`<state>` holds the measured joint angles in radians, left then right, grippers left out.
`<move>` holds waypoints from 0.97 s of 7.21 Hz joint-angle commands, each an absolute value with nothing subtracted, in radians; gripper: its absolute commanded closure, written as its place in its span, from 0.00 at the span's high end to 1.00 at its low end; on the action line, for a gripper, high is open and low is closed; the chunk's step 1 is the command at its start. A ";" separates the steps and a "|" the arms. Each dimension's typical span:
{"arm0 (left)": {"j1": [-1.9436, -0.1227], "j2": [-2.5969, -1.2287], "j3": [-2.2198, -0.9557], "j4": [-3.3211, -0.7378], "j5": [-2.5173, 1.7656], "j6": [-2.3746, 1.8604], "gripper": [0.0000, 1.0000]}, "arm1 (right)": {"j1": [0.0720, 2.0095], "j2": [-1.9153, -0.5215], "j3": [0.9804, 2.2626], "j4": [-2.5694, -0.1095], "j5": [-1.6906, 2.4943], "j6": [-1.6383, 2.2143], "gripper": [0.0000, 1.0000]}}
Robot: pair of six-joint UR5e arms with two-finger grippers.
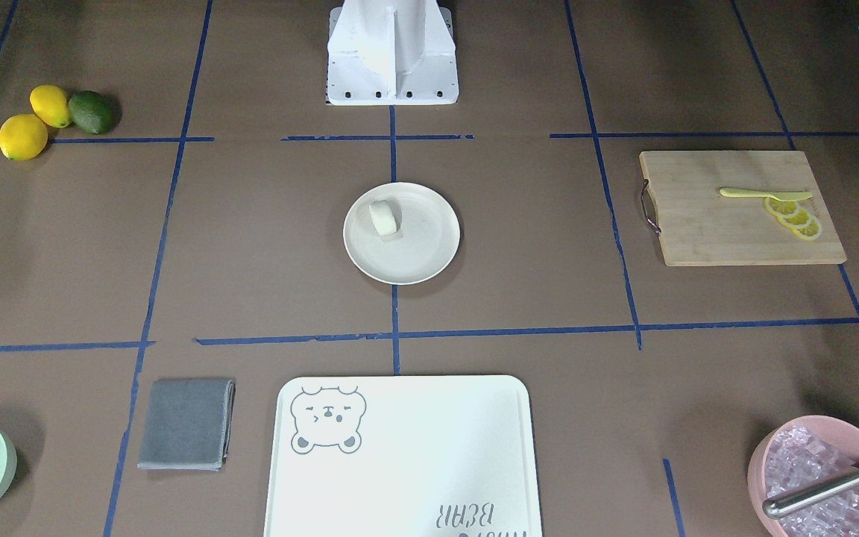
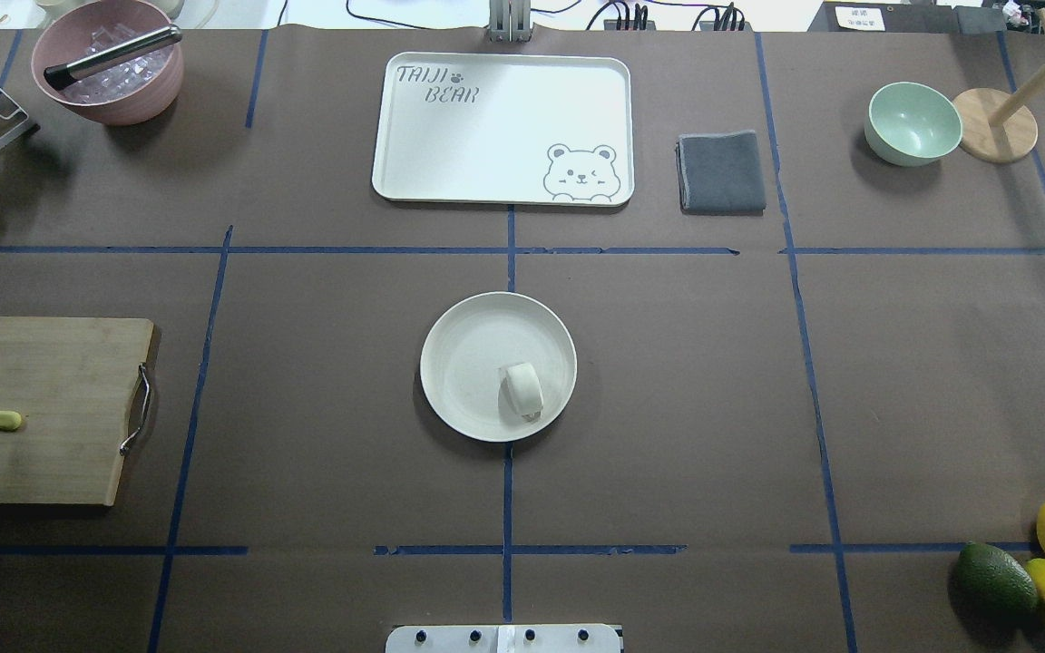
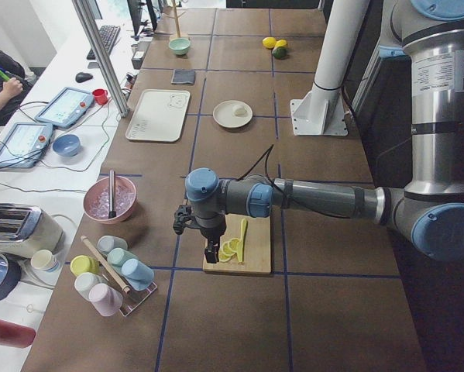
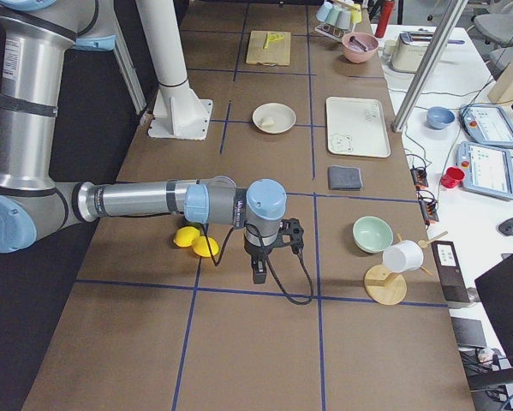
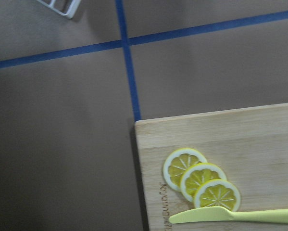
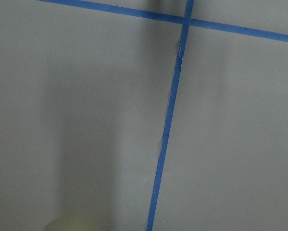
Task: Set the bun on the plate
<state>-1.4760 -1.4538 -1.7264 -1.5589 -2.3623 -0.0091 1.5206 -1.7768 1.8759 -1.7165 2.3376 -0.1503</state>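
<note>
The small white bun (image 1: pixel 385 218) (image 2: pixel 522 388) lies inside the round cream plate (image 1: pixel 429 261) (image 2: pixel 459 363) at the table's middle, toward the rim nearest the robot base. Neither arm is near it. My left gripper (image 3: pixel 210 252) hangs over the edge of the wooden cutting board (image 3: pixel 247 252) at the table's left end. It shows only in the left side view, and it is open. My right gripper (image 4: pixel 260 272) hangs low beside two lemons (image 4: pixel 196 241) at the right end, and it is also open. Neither wrist view shows any fingers.
Lemon slices (image 5: pixel 201 179) and a yellow knife (image 5: pixel 230 215) lie on the cutting board (image 1: pixel 728 231). Beyond the plate are a bear-print tray (image 2: pixel 450 136), a grey cloth (image 2: pixel 720 170), a green bowl (image 2: pixel 913 122) and a pink ice bowl (image 2: pixel 110 73). An avocado (image 2: pixel 994 580) sits with the lemons.
</note>
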 commanded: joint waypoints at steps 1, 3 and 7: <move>-1.597 -1.454 -1.684 -1.560 -2.447 0.121 1.00 | 1.520 -1.776 1.875 -1.717 2.338 -0.149 1.00; -1.594 -1.465 -1.669 -1.559 -2.431 0.133 1.00 | 1.520 -1.776 1.876 -1.715 2.339 -0.150 1.00; -1.595 -1.451 -1.667 -1.557 -2.428 0.130 1.00 | 1.520 -1.775 1.876 -1.715 2.339 -0.152 1.00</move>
<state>-1.5943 -1.4524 -1.6701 -1.5572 -2.4287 0.1309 1.5202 -1.7749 1.8761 -1.7143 2.3393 -0.1518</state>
